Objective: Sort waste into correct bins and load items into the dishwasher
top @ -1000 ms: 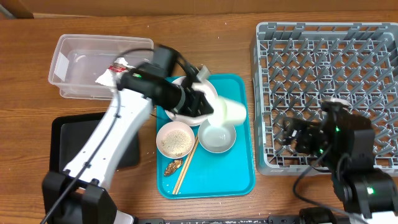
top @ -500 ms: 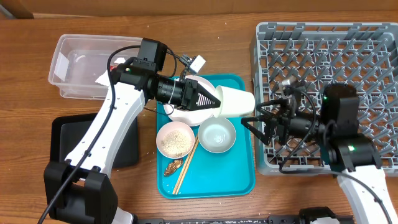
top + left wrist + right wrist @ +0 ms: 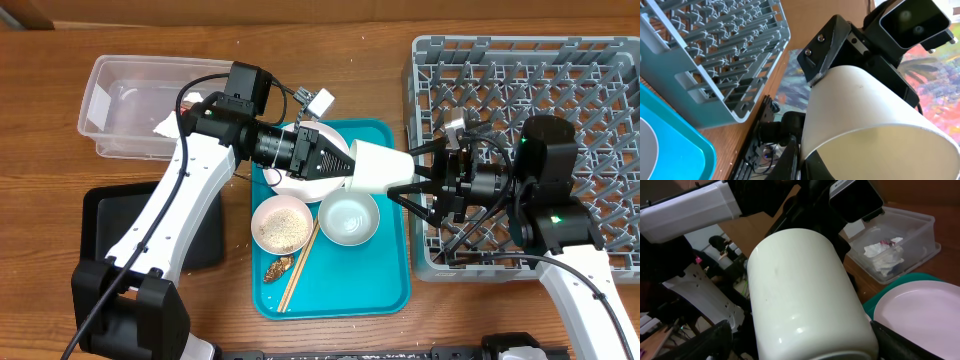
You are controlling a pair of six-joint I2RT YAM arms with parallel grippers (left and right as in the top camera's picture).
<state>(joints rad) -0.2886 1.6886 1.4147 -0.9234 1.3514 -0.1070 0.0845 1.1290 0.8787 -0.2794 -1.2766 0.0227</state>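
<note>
Cup (image 3: 378, 165) held sideways in mid-air above the teal tray (image 3: 385, 285), between the two arms and clear of the surface (image 3: 330, 50). Left gripper (image 3: 347, 165) closed on the rim end of the cup, mouth turned back toward that wrist, base pointing right toward the dish rack (image 3: 530, 90). Right gripper (image 3: 402, 174) spread wide, one finger on each side of the cup's base end. Seen from overhead, both fingers close alongside the white wall, but whether touching or just apart cannot be told. Seen from the right wrist, cup filling the middle, dark fingers low at either edge.

On the teal tray:
- Plate (image 3: 290, 186) at the far end, largely hidden beneath the left arm.
- Pinkish bowl (image 3: 280, 224) nearer, holding rice (image 3: 282, 228).
- Pale bluish bowl (image 3: 348, 218) just beside it on the right, directly under the cup.
- Brown scrap (image 3: 278, 268) near the tray's left edge, below the pinkish bowl.
- Chopsticks (image 3: 300, 262) lying aslant next to the scrap, upper ends between the two bowls.

Clear tub (image 3: 100, 75) at the far left of the surface, with the crumpled wrapper (image 3: 175, 118) inside at its right end. Black tray (image 3: 100, 215) in front of the tub, partly covered by the left arm. Dish rack at the right, its left wall under the right arm.
</note>
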